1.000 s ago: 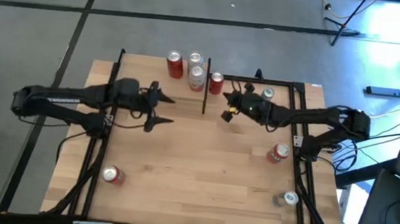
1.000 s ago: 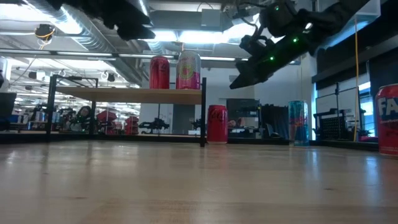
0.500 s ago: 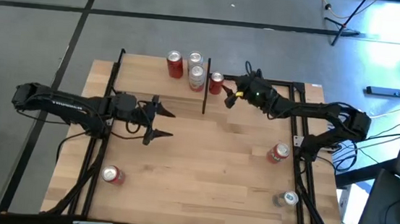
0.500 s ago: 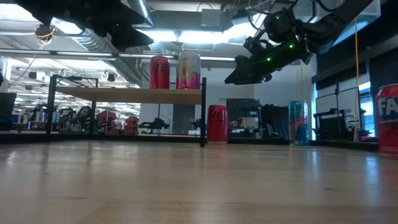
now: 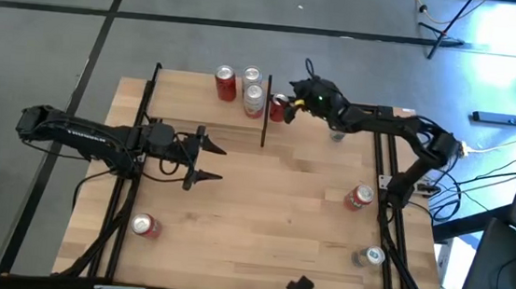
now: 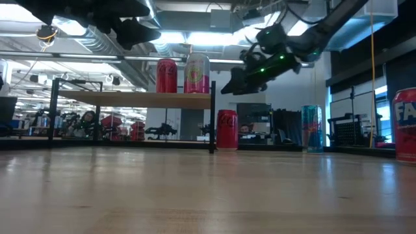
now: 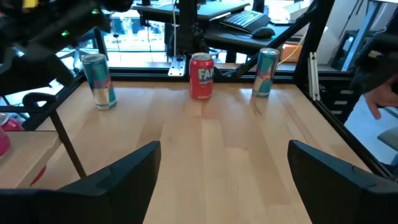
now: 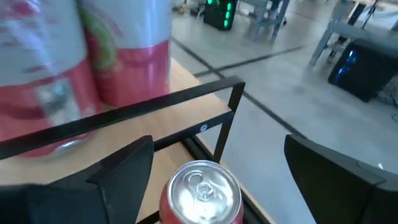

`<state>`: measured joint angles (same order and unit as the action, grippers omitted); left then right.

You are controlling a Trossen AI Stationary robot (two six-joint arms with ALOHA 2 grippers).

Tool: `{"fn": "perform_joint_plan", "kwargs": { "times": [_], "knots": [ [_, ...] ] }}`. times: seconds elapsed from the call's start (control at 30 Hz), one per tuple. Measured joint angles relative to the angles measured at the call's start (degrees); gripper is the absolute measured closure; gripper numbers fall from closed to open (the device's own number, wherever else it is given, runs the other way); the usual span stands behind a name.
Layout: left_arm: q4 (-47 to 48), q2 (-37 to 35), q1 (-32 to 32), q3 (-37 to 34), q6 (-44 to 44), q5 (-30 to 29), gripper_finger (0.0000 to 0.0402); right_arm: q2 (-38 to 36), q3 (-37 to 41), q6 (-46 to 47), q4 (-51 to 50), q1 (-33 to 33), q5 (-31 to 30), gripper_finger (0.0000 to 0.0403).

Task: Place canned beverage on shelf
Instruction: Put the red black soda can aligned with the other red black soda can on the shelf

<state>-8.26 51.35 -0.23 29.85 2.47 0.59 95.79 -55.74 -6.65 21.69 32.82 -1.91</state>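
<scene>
The shelf (image 6: 133,99) stands at the table's far edge and carries a red can (image 6: 166,75) and two pink cans (image 6: 197,73). Another red canned beverage (image 5: 278,108) stands upright on the tabletop next to the shelf's right post (image 6: 213,117). My right gripper (image 8: 217,140) hovers open above this can (image 8: 201,188), one finger on either side of it, touching nothing; in the low view it (image 6: 234,83) is well above the can's top. My left gripper (image 5: 217,162) waits open over the table's left middle, holding nothing.
More upright cans stand on the table: a red one (image 5: 145,225) near left, a red one (image 5: 358,198) and a grey one (image 5: 367,257) at the right, and a teal one (image 7: 99,81) partly under my right arm. Black frame posts (image 5: 389,165) run along both sides.
My right gripper has gone toward the table's far edge and the shelf, ending above the red can beside the shelf's post, and it has opened. My left gripper has shifted a little toward the near edge, staying open.
</scene>
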Motion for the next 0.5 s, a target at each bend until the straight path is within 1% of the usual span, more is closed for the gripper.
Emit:
{"fn": "perform_joint_plan", "kwargs": {
  "times": [0.07,0.17,0.27,0.5],
  "knots": [
    [0.00,0.00,0.00,0.00,-0.02,0.01,0.0079,1.94,-1.88,-1.18,-2.35,0.30,0.02,0.0057],
    [-0.02,0.00,0.00,0.00,-1.70,0.01,0.0079,4.03,-3.10,-1.34,-2.73,0.20,0.36,0.0060],
    [-0.02,0.00,0.00,0.00,-2.85,0.01,0.0079,5.23,-3.31,-1.34,-2.23,0.22,2.19,0.0061],
    [-0.14,0.00,0.04,0.00,-2.65,0.09,0.0079,8.53,-3.29,-0.64,-2.29,0.20,1.99,0.0061]
  ]
}}
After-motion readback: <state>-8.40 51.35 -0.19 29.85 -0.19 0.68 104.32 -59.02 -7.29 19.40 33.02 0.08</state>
